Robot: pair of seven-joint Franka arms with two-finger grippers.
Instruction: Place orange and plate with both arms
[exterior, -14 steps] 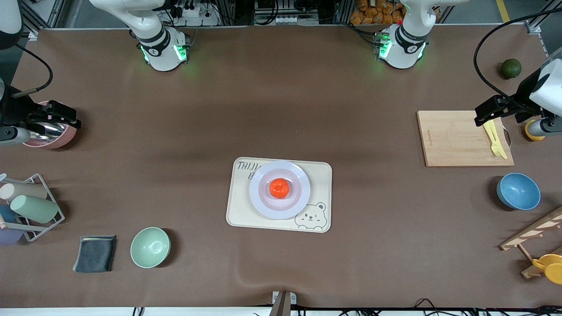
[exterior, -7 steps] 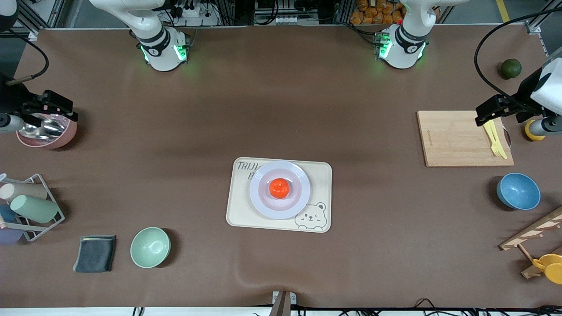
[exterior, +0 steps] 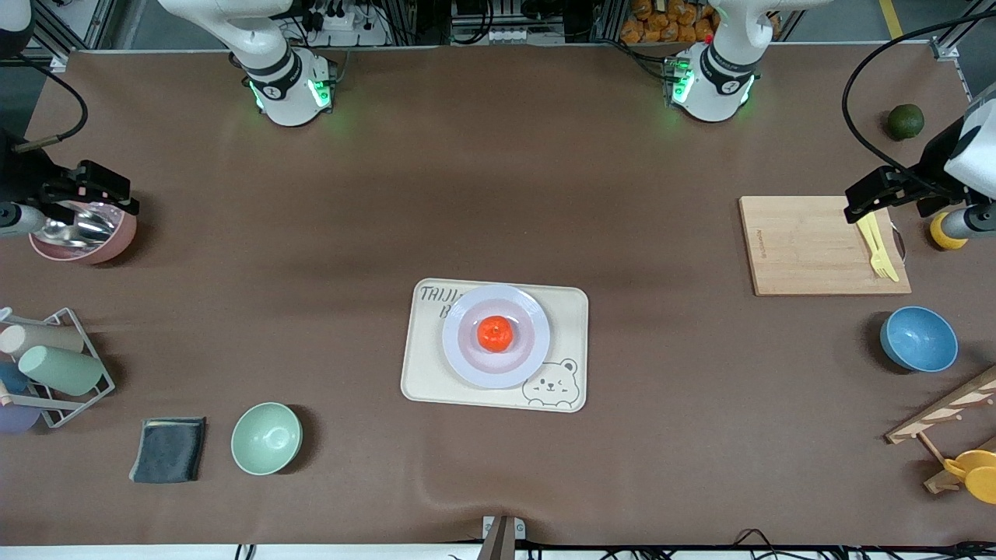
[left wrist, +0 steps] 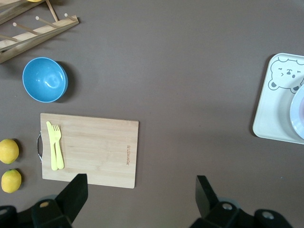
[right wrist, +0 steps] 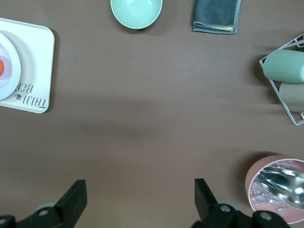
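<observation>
The orange (exterior: 495, 333) sits in the middle of the pale lavender plate (exterior: 461, 346), which rests on the cream bear tray (exterior: 424, 377) at the table's centre. My left gripper (exterior: 887, 193) hovers open and empty over the wooden cutting board (exterior: 801, 245) at the left arm's end. Its wrist view shows the open gripper (left wrist: 141, 186) and an edge of the plate (left wrist: 298, 114). My right gripper (exterior: 93, 194) hovers open and empty over the pink bowl (exterior: 109, 237) at the right arm's end. Its wrist view shows the open gripper (right wrist: 140, 187), the plate (right wrist: 10, 71) and a sliver of the orange (right wrist: 1, 66).
A yellow fork (exterior: 878, 247) lies on the cutting board, with lemons (left wrist: 8, 151) beside it. A blue bowl (exterior: 918, 339), a wooden rack (exterior: 945, 416) and a dark green fruit (exterior: 906, 121) are near it. A mint bowl (exterior: 266, 438), grey cloth (exterior: 169, 449) and cup rack (exterior: 54, 365) stand at the right arm's end.
My right gripper has drawn back a little toward the table's end, uncovering more of the pink bowl. My left gripper has stayed in place. The orange and plate have not moved.
</observation>
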